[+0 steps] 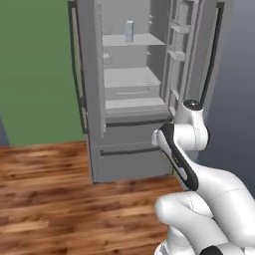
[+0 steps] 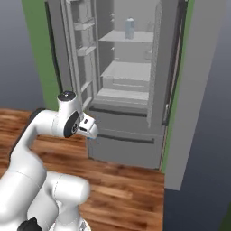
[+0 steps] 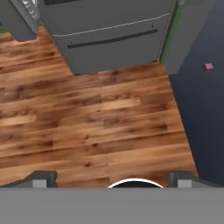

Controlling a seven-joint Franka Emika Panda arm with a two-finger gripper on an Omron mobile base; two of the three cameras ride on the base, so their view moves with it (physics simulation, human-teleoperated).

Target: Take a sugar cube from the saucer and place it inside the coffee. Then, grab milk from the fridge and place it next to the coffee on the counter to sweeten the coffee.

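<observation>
Closest to the cameras, the white Franka arm with dark joints (image 1: 196, 174) is folded up over its base, the upper links bulging low and the forearm rising to a rounded wrist that bends over and points down at the floor in front of the fridge; in the right base view the same wrist (image 2: 72, 119) sits at mid-left with a short white hand block jutting toward the fridge's lower drawer. The two-finger gripper (image 3: 113, 179) looks straight down at the brown wood-plank floor (image 3: 96, 127); its two small dark finger tips (image 3: 41, 178) stand far apart at opposite sides of the hand view, jaws spread wide, with nothing between them and nothing touched. No writing or label can be read anywhere. Beyond the hand stands the tall grey steel fridge (image 1: 124, 159), its wide bottom drawer shut and both upper doors swung open, showing pale inner shelves and door racks. The slim upright pale blue-white milk carton (image 1: 129, 31) stands alone on the top shelf, toward the front, well apart from the gripper. A green wall (image 1: 35, 69) lies behind the fridge, and a small pink block (image 3: 208, 66) shows off to the side in the hand view.
</observation>
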